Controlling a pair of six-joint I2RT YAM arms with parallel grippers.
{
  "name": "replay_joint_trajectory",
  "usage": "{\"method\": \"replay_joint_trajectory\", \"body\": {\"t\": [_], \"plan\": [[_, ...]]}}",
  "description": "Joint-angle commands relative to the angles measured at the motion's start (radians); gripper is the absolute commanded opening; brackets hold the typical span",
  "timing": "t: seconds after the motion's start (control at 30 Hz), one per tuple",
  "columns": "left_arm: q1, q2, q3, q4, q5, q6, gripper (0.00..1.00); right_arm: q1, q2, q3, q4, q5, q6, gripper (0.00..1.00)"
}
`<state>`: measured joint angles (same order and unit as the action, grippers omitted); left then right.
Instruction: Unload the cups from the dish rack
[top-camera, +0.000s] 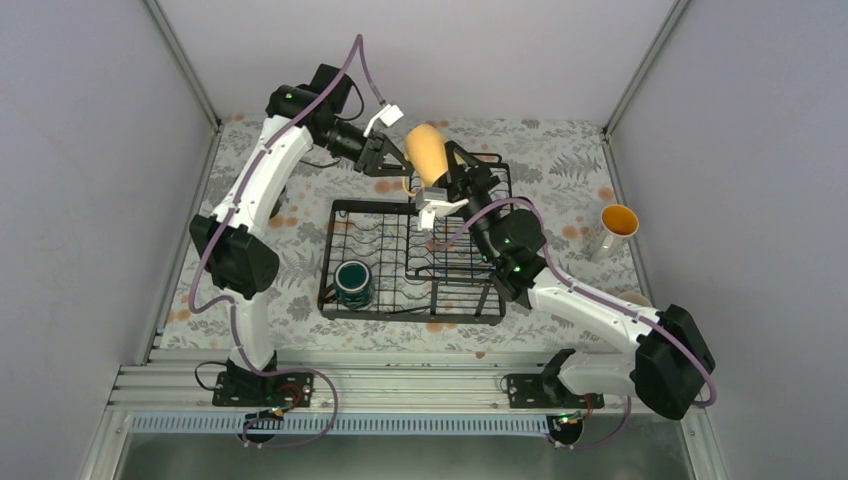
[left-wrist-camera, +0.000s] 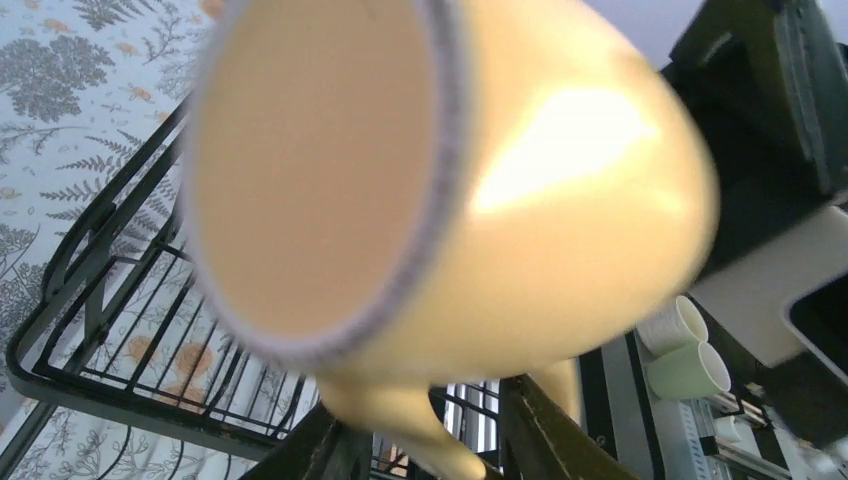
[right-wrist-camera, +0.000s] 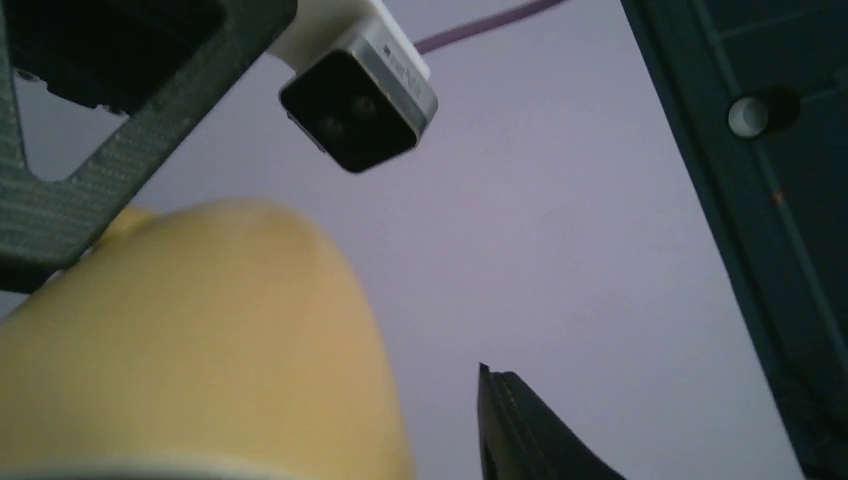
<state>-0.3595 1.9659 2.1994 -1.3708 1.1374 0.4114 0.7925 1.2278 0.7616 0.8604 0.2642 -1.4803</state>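
The pale yellow cup hangs in the air over the back edge of the black wire dish rack, between my two grippers. In the left wrist view the yellow cup fills the frame. Its handle sits loosely between the fingers of my left gripper, with slim gaps on both sides. My right gripper is at the cup's rim side. In the right wrist view one finger stands apart from the cup's wall, and the other finger is hidden. A dark teal-green cup stands in the rack.
A tall white cup with an orange inside stands on the patterned table at the right. The rack's raised basket section lies under the right arm. Grey walls close in the table on three sides.
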Motion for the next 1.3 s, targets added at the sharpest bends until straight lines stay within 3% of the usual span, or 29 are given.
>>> {"method": "replay_joint_trajectory", "body": {"t": [0.0, 0.23, 0.43, 0.53, 0.6, 0.7, 0.77, 0.8, 0.93, 1.03, 1.27], "plan": [[-0.014, 0.015, 0.049, 0.010, -0.002, 0.027, 0.34, 0.030, -0.017, 0.000, 0.141, -0.034, -0.023, 0.26], [-0.016, 0.016, 0.057, 0.011, 0.003, 0.039, 0.34, 0.034, -0.018, 0.028, 0.090, -0.029, -0.001, 0.05], [-0.015, 0.002, 0.052, 0.011, -0.012, 0.042, 0.34, 0.033, -0.022, 0.045, 0.020, -0.015, 0.029, 0.04], [-0.012, -0.011, 0.063, 0.012, -0.054, 0.050, 0.44, 0.034, -0.026, 0.065, -0.013, 0.005, 0.039, 0.04], [-0.005, -0.024, 0.092, 0.012, -0.123, 0.057, 0.62, 0.034, -0.033, 0.102, -0.095, 0.030, 0.064, 0.04], [0.023, -0.056, 0.136, 0.013, -0.229, 0.073, 0.79, 0.034, -0.039, 0.202, -0.275, 0.055, 0.135, 0.04], [0.043, -0.079, 0.173, 0.013, -0.337, 0.090, 0.97, 0.033, -0.033, 0.282, -0.431, 0.049, 0.185, 0.04], [0.051, -0.093, 0.194, 0.013, -0.391, 0.098, 1.00, 0.034, -0.028, 0.327, -0.512, 0.038, 0.209, 0.04], [0.110, -0.164, 0.242, 0.018, -0.602, 0.133, 1.00, 0.034, 0.021, 0.549, -0.832, -0.032, 0.330, 0.04], [0.174, -0.269, 0.186, 0.085, -0.758, 0.145, 1.00, 0.034, 0.097, 0.765, -1.101, -0.128, 0.393, 0.03], [0.225, -0.664, -0.319, 0.562, -1.257, 0.259, 1.00, 0.065, 0.510, 1.538, -1.771, -0.345, 0.528, 0.03]]}}
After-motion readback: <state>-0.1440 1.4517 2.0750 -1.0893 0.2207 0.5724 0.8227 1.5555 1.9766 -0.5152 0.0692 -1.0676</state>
